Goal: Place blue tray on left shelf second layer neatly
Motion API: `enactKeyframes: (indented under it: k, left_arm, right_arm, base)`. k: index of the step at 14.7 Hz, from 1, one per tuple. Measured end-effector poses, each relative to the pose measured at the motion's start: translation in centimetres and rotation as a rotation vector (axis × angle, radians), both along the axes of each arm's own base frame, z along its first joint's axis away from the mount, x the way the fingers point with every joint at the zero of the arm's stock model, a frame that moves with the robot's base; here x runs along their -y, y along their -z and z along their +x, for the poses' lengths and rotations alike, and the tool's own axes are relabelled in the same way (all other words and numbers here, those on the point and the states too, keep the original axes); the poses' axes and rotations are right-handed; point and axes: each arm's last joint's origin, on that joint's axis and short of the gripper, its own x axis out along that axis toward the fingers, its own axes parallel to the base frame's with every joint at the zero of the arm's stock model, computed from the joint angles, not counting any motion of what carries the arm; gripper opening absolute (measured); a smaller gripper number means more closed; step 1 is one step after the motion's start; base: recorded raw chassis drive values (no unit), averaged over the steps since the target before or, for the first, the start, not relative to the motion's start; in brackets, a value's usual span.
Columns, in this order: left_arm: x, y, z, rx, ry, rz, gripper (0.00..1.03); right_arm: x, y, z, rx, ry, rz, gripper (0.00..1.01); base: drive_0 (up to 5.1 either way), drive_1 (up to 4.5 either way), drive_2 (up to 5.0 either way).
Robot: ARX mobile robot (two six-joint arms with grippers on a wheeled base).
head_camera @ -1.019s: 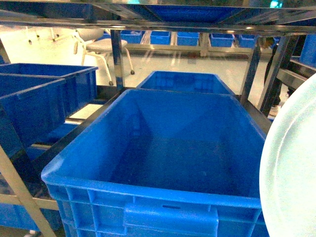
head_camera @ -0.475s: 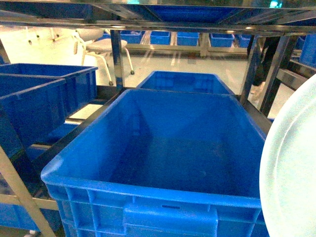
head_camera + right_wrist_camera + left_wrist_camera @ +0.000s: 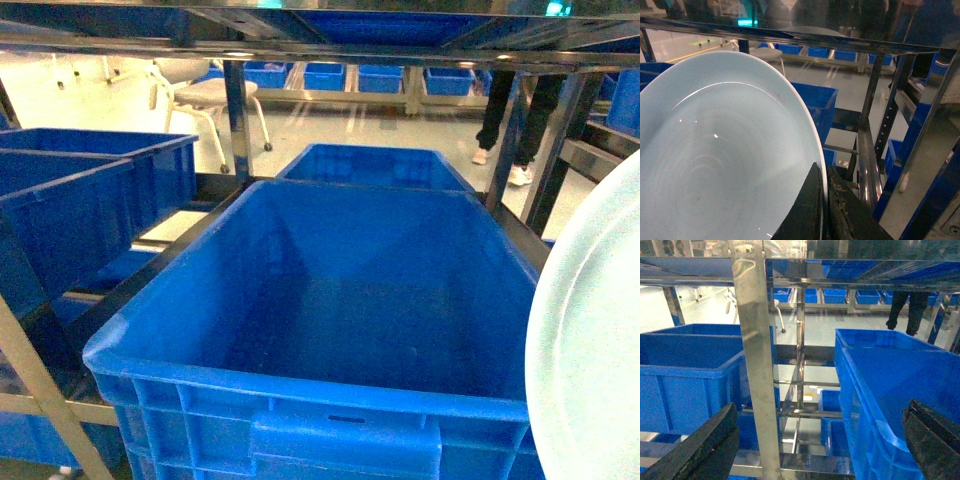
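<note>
Since earlier: hardly anything shifted on the robot's side, tray edge sits in the same lower-right spot of the head view; only real change is a person's dark legs (image 3: 515, 110) now standing in the upper right behind the rack, further in than a second ago.
Blue tray (image 3: 725, 155): pale sky-blue, glossy, fills most of the left and centre of the right wrist view, tilted up on edge; in the head view just a pale curved slice along the right border (image 3: 590, 350).
Right gripper (image 3: 824, 205): two dark fingers pinched tight on the tray's rim at bottom centre of the wrist view, rim sandwiched between them.
Left gripper (image 3: 820, 440): spread wide, one dark finger at lower left, the other at lower right of its wrist view, nothing between them but shelf and crate in the background.
Big blue crate (image 3: 330, 330): deep, ribbed, takes up the middle of the head view, tray's edge overlapping its right side in the picture.
Second crate (image 3: 375, 165): just behind the big one, upper centre.
Left crates (image 3: 90, 200): dark blue, left edge of the head view, beyond a steel upright.
Left shelf second layer (image 3: 790, 460): shiny steel rails low in the left wrist view, between the left crates and the big one; can't tell exactly which tier is which from here.
Steel upright (image 3: 755, 365): big reflective angle bar, left of centre in the left wrist view.
White stool (image 3: 215, 95): upper left of the head view, out on the pale floor.
</note>
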Motion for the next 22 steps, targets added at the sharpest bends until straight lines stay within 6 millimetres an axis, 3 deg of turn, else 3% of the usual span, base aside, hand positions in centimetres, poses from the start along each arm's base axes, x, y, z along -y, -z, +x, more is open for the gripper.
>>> enactKeyframes:
  k: [14,19,22]
  left_arm:
    - [0.0,0.0,0.0,0.000,0.000,0.000,0.98]
    - [0.0,0.0,0.0,0.000,0.000,0.000,0.98]
    - [0.0,0.0,0.0,0.000,0.000,0.000,0.98]
  right_arm:
    - [-0.1,-0.1,0.0,0.009,-0.005,0.001,0.02]
    - [-1.1,-0.6,1.7,0.006,-0.051,0.007,0.02]
    - [-2.2,-0.6,3.8,0.004,-0.069,0.014,0.02]
  base:
    - [0.0,0.00,0.0]
    - [0.0,0.00,0.0]
    - [0.0,0.00,0.0]
